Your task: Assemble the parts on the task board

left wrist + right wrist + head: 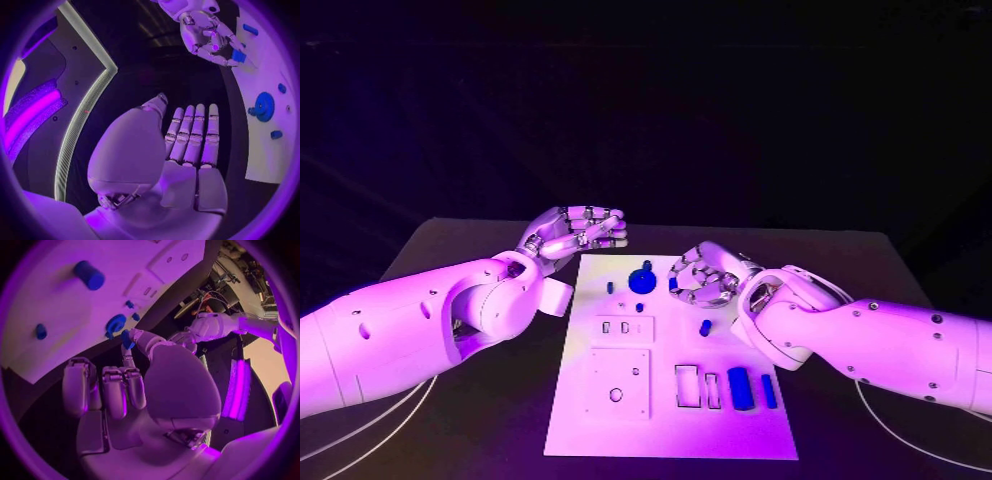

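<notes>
The right hand (705, 278) hangs over the far part of the flat white task board (589, 420), fingers curled inward. In the right wrist view a small blue part (127, 339) sits at the tip of its thumb and a finger, so it looks pinched there, though whether it is truly lifted off the board I cannot tell. Just left of this hand stands the round blue toothed gear (642, 280), with a small blue peg (610, 287) further left of it. If the pinched part belongs near the gear, the move needed is a short one to the left, and the right hand is clearly the nearer of the two.

The left hand (574, 232) hovers off the board's far left corner, above the dark tabletop (473, 430). From the head it seems loosely curled; its own wrist view shows the fingers (194, 135) straight and lying side by side, holding nothing.

Counted on the board from the head view: one gear, one small peg left of it and another just in front of it, one short blue piece (705, 327) near the right wrist, and two upright-lying blue bars, a broad one (738, 388) and a slim one (769, 390), at the near right with their long axes running near to far. Beside them lie two empty rectangular slots (688, 386), aligned the same way. Two white raised plates (617, 382) occupy the left half.
</notes>
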### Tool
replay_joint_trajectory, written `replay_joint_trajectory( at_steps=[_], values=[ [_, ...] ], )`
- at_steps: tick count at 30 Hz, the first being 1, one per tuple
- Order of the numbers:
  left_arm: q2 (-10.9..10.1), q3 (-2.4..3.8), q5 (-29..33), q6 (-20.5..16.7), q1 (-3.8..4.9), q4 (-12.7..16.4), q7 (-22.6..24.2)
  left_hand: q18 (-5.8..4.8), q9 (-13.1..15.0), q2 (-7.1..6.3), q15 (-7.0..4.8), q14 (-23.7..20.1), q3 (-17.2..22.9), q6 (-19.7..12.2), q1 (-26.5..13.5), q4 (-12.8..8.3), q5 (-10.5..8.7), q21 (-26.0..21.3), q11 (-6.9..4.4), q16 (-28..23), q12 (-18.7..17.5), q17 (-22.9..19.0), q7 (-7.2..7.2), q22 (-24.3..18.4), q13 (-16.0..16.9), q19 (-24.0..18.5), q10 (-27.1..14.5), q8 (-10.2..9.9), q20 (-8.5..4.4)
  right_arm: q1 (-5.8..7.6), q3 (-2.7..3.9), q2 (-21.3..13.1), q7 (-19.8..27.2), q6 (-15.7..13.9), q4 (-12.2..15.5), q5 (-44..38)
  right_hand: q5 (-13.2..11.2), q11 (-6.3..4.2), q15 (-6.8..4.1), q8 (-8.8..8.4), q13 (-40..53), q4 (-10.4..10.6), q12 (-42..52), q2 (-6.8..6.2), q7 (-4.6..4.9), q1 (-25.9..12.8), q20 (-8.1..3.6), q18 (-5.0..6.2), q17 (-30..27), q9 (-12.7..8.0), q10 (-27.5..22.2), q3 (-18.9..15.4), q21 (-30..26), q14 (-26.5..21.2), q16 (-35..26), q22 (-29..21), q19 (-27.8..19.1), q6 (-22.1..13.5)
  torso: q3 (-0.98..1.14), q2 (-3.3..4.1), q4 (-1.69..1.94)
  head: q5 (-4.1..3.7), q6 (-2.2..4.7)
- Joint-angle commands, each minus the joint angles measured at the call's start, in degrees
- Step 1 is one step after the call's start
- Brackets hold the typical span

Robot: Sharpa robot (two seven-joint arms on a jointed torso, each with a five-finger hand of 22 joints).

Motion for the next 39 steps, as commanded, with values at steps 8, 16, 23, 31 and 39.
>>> replay_joint_trajectory(
  at_steps=[8, 16, 23, 31, 39],
  values=[
    [0.83, 0.02, 1.65, 0.12, 0.05, -0.88, -0.23, 0.64, -0.06, -0.36, 0.10, -0.24, 0.40, -0.25, -0.44, 0.09, -0.27, -0.03, 0.11, -0.23, -0.36, 0.10, 2.21, -0.08, -0.03, 0.21, 0.26, -0.15, 0.03, -2.35, -0.03, 5.16, -5.24, -0.22, 0.01, -8.98, -0.05, -0.54, -0.55, 0.90, 12.84, -0.03, -0.17, 0.30, -0.43, -0.78, -0.24, 0.00, 14.26, 1.05, 4.32, 0.19, -0.27, 5.89, 0.13, 2.39, -0.13, 0.74, -0.37, -0.49, -0.02, 0.76, -0.58],
    [1.05, 0.03, 1.79, -0.05, 0.08, -1.11, -0.31, 0.64, -0.06, -0.35, 0.11, -0.24, 0.42, -0.25, -0.47, 0.11, -0.27, -0.03, 0.12, -0.25, -0.39, 0.12, 2.22, -0.09, -0.03, 0.21, 0.27, -0.15, 0.03, -3.78, -0.12, 7.85, -8.23, -0.03, -1.60, -12.01, -0.08, -0.63, -0.62, 1.07, 12.94, -0.02, -0.09, -0.08, -0.54, -1.41, -0.30, -0.05, 14.36, 1.21, 4.41, 0.09, -0.11, 5.91, 0.16, 2.59, 0.02, 0.86, -0.42, -0.38, 0.10, 1.35, -0.83],
    [1.09, 0.03, 1.78, -0.03, 0.08, -1.14, -0.29, 0.64, -0.06, -0.35, 0.11, -0.24, 0.42, -0.25, -0.47, 0.11, -0.27, -0.03, 0.12, -0.25, -0.39, 0.12, 2.22, -0.09, -0.03, 0.21, 0.27, -0.15, 0.03, -5.08, -0.17, 9.34, -9.31, 0.28, -2.31, -13.24, -0.09, -0.74, -0.70, 1.24, 12.93, 0.08, -0.10, -0.34, -0.67, -2.05, -0.36, -0.03, 14.36, 1.36, 4.42, 0.02, -0.18, 5.91, 0.16, 2.57, 0.03, 1.00, -0.30, -0.39, 0.07, 1.58, -1.09],
    [0.99, 0.04, 1.76, -0.06, 0.08, -1.16, -0.21, 0.64, -0.06, -0.35, 0.11, -0.24, 0.42, -0.25, -0.47, 0.11, -0.27, -0.03, 0.12, -0.25, -0.39, 0.12, 2.22, -0.09, -0.03, 0.21, 0.27, -0.15, 0.03, -5.99, -0.27, 10.16, -10.05, 0.56, -3.34, -15.08, -0.10, -0.79, -0.76, 1.32, 12.90, 0.16, -0.13, -0.59, -0.74, -2.47, -0.41, -0.04, 14.39, 1.44, 4.40, -0.06, -0.18, 5.92, 0.16, 2.60, 0.05, 1.04, -0.26, -0.42, 0.11, 1.86, -1.52],
    [0.91, 0.04, 1.62, -0.10, 0.08, -1.18, -0.20, 0.64, -0.06, -0.35, 0.11, -0.24, 0.42, -0.25, -0.47, 0.11, -0.27, -0.03, 0.12, -0.25, -0.39, 0.12, 2.22, -0.09, -0.03, 0.21, 0.27, -0.15, 0.03, -6.21, -0.35, 10.41, -10.10, 0.83, -3.90, -15.80, -0.10, -0.84, -0.80, 1.39, 12.93, 0.23, -0.11, -0.85, -0.78, -2.84, -0.45, -0.07, 14.42, 1.51, 4.43, -0.15, -0.11, 5.93, 0.17, 2.71, 0.13, 1.05, -0.26, -0.40, 0.01, 1.96, -1.63]
  ],
)
